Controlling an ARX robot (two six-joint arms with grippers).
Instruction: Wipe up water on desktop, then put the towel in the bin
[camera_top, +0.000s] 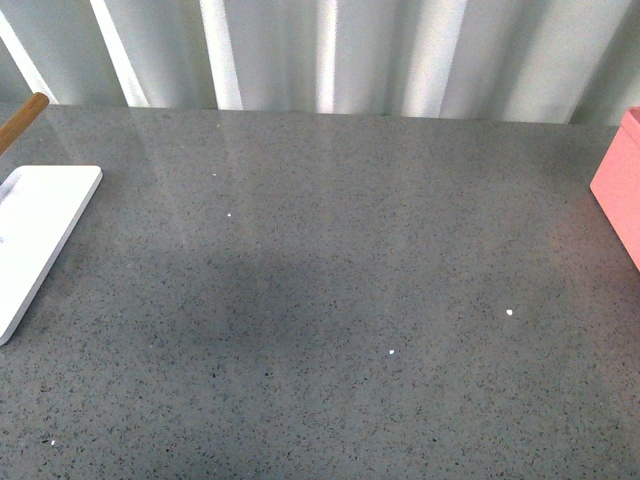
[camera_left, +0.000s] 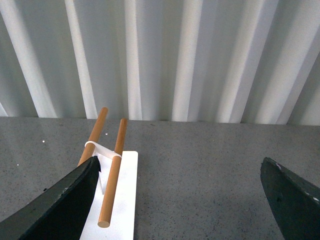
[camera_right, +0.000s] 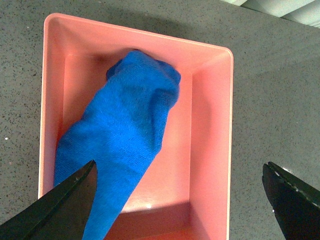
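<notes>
A white ribbed wall (camera_top: 400, 50) backs the desktop (camera_top: 330, 300), glossy grey and speckled, with no puddle that I can make out, only a few bright flecks. At the far left lies a white tray (camera_top: 40, 230) bearing a rack of wooden rods (camera_left: 112, 185). The left gripper (camera_left: 179, 165) hangs above the surface near that tray, jaws spread wide and empty. At the right edge stands the pink bin (camera_top: 620, 190). The right gripper (camera_right: 179, 167) hovers directly over it, jaws likewise wide apart, grasping nothing. The towel (camera_right: 125, 135) lies slantwise inside the bin, loose. One end runs out of sight behind a finger, so whether it clears the rim cannot be told. The drop looks nearly done. To finish cleanly, the right arm should grip the towel once more, then let go and rise straight up with jaws wide, so no fibres snag and drag the cloth out.
</notes>
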